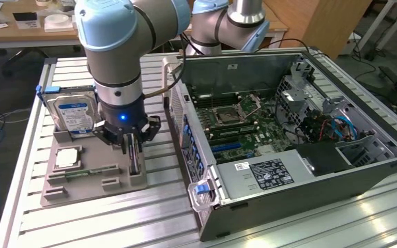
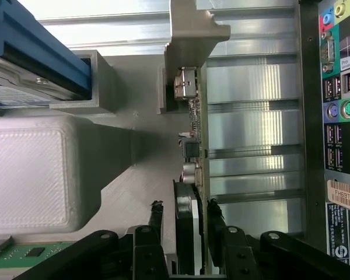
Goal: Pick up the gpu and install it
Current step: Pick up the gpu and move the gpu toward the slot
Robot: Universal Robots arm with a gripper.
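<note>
Wrist view shows the claw [image 2: 184,211] part-open astride the gpu [image 2: 199,137], standing edge-on in the grey holder [image 1: 91,155] at the exterior view's left of the computer case [image 1: 288,173]; probably light, stiff and fragile, it is best gripped across its flat faces.

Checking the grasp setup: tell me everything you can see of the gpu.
The gpu is a thin card seen edge-on: green board edge, small components, a black block, and a grey metal bracket at one end. It stands on edge in a slot of the grey fixture. The gripper straddles it, jaws open, a gap showing on one side.
</note>
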